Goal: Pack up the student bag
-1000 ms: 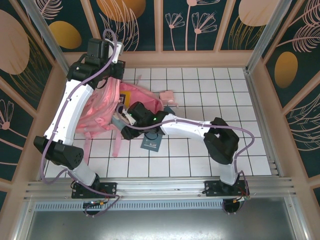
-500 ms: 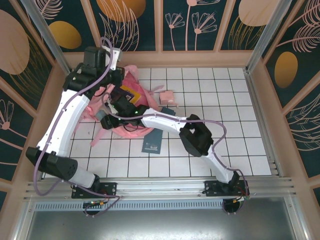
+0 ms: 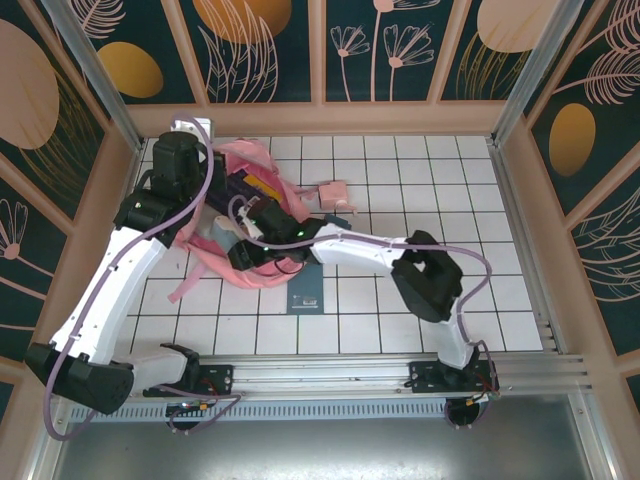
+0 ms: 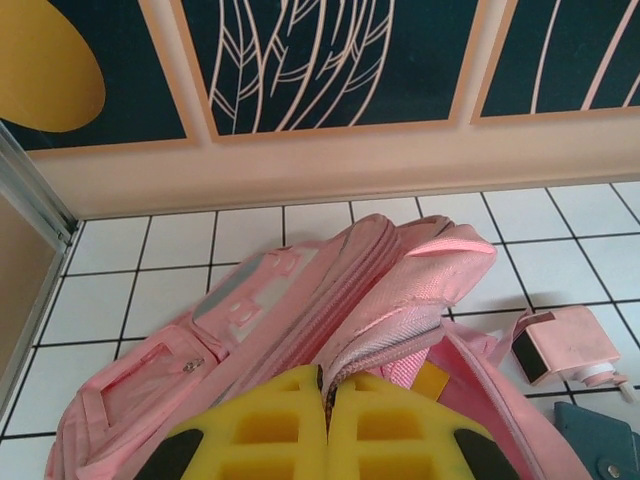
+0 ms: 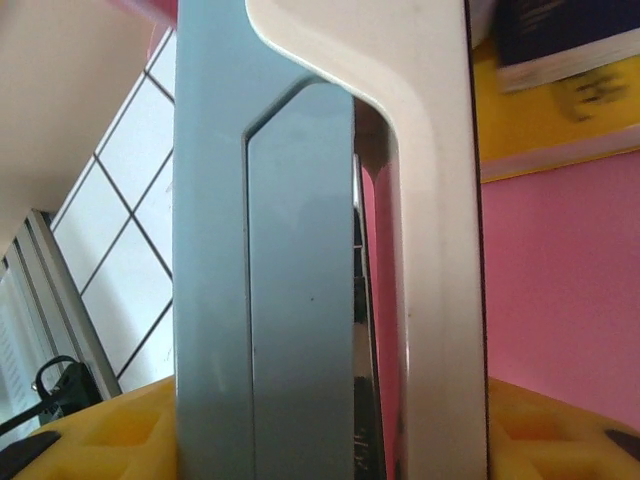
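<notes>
Student bag, count 1: pink student bag [image 3: 298, 203] lies on the white tiled counter [image 3: 400, 160], at its back left, mouth gaping; in the left wrist view its front pockets and pale strips [image 4: 255, 290] face the patterned back wall [image 4: 300, 70].
Claws, count 2: left claw [image 4: 327, 400] has its yellow pads pressed together on a fold of the bag's pink fabric. Right claw [image 3: 235, 250] sits at the bag's near edge, pads part-way apart and clamped on a pale blue-grey and white case [image 5: 280, 250].
Inside bag, count 2 seen: yellow book and dark book [image 3: 255, 185].
Loose on counter, count 3: dark teal booklet [image 3: 303, 290] just near of the bag; small pink box [image 3: 333, 193] and teal pouch [image 4: 600, 445] to the bag's right.
Obstructions: right forearm crosses over the bag's near right corner.
Writing: pale mark on booklet and print on yellow book, both too small or blurred to read.
</notes>
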You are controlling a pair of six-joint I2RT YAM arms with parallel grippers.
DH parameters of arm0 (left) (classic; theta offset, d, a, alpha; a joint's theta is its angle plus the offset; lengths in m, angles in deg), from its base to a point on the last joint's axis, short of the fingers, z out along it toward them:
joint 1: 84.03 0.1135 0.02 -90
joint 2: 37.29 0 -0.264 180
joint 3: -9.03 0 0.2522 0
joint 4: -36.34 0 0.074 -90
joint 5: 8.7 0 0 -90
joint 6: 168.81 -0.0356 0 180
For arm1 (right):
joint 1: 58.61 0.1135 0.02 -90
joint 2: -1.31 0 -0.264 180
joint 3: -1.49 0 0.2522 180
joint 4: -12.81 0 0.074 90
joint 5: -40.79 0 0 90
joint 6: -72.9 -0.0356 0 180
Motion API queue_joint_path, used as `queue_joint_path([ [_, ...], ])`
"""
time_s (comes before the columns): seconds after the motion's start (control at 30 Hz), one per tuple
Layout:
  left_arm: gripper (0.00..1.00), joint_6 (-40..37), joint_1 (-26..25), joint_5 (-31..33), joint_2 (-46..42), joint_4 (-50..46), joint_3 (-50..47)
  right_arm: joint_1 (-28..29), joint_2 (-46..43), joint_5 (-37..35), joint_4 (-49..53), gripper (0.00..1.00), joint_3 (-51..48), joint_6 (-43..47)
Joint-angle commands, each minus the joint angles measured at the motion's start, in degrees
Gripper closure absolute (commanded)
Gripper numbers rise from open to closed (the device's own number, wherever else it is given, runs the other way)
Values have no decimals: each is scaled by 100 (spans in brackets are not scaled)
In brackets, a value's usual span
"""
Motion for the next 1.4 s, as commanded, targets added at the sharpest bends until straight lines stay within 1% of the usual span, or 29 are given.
queue_joint_path([
  [0.0, 100, 42, 19, 83, -509, 1002, -40, -414, -259, 49, 94, 75, 130, 182],
  [0.1, 100, -28, 17, -115, -674, 1131, -193, -590, 213, 164, 690, 75, 787, 358],
  [0.23, 100, -17, 13, -379, -769, 1248, -326, -672, 1088, 51, 1396, 76, 2097, 568],
  [0.3, 100, -15, 19, -508, -814, 1364, -419, -657, 1492, -30, 1590, 76, 2667, 598],
  [0.47, 100, 53, 21, -672, -673, 1344, -310, -551, 2376, -94, 1820, 74, 3870, 415],
  [0.6, 100, 170, 20, -753, -567, 1344, -144, -533, 2795, -222, 1892, 70, 4328, 248],
  [0.73, 100, 396, 20, -1253, -476, 1447, -67, -559, 3009, -192, 1467, 66, 4500, 80],
  [0.8, 100, 534, 21, -1506, -460, 1556, -126, -559, 3197, -65, 1199, 61, 4701, 35],
  [0.87, 100, 623, 19, -1603, -437, 1575, -131, -548, 3327, -132, 961, 49, 4807, -69],
  [0.9, 100, 633, 21, -1613, -432, 1564, -140, -543, 3340, -149, 817, 40, 4793, -77],
  [0.93, 100, 637, 20, -1602, -449, 1555, -157, -517, 3317, -200, 696, 34, 4746, -21],
  [1.0, 100, 618, 21, -1496, -476, 1531, -192, -448, 3209, -351, 554, 29, 4626, 196],
  [1.07, 100, 584, 21, -1281, -485, 1466, -216, -368, 2958, -602, 404, 28, 4279, 425],
  [1.1, 100, 566, 28, -1108, -477, 1425, -223, -325, 2761, -708, 263, 27, 3954, 549],
  [1.27, 100, 671, 107, -593, -481, 1304, -239, -234, 1498, -1440, -889, 26, 1880, 952],
  [1.37, 100, 1004, 391, -479, -466, 1238, -260, -226, 773, -1901, -1451, 25, 833, 1115],
])
